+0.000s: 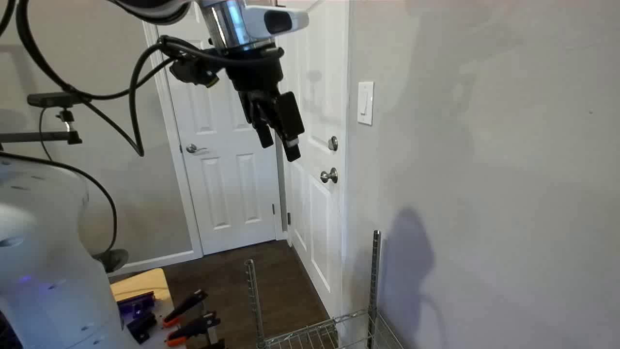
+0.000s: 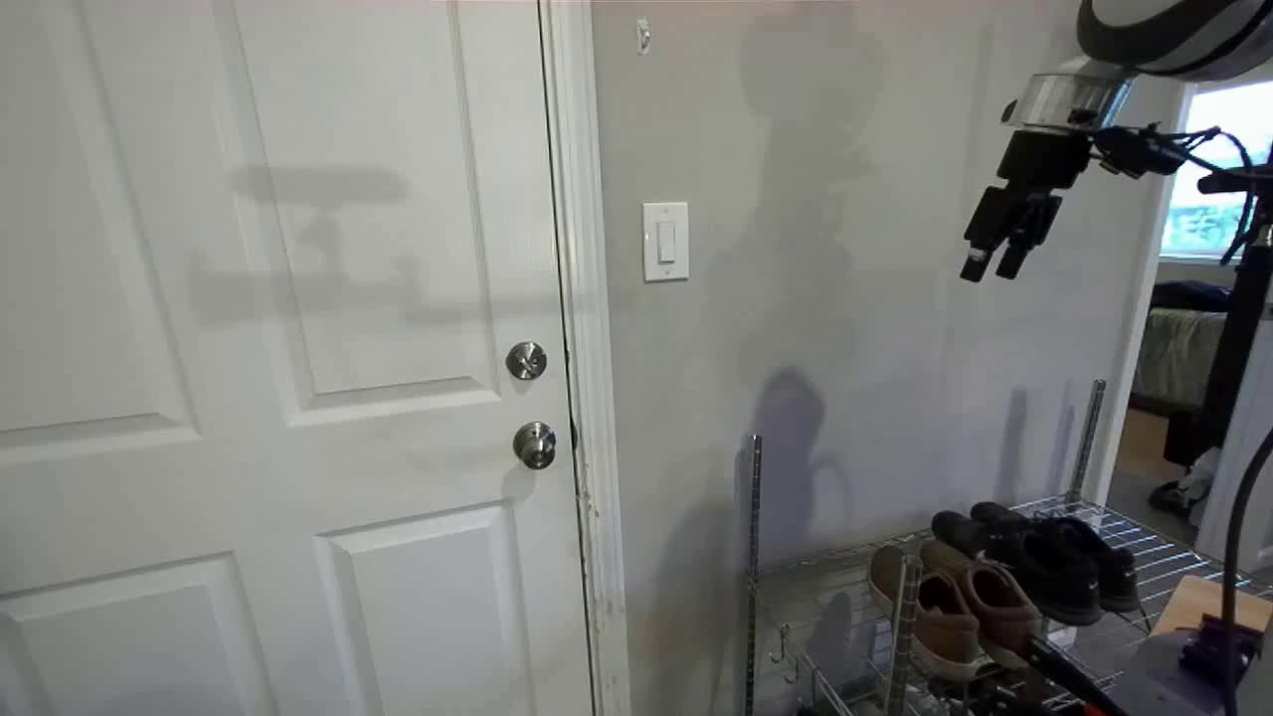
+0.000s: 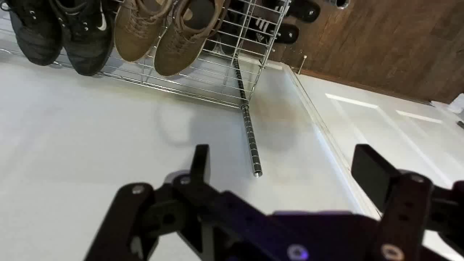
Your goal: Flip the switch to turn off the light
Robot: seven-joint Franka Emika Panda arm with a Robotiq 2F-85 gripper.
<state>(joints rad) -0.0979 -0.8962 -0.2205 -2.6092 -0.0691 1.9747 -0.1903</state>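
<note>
While our empty fingers hang parted, well apart from the rocker switch, we should close them before pressing.

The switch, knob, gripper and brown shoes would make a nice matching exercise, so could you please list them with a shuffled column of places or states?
Things
1. switch
2. knob
3. gripper
4. brown shoes

Places or states
A. on the door, below the lock
B. on the rack
C. open, in the air
D. on the wall, beside the door

Pairs: 1-D, 2-A, 3-C, 4-B
</note>
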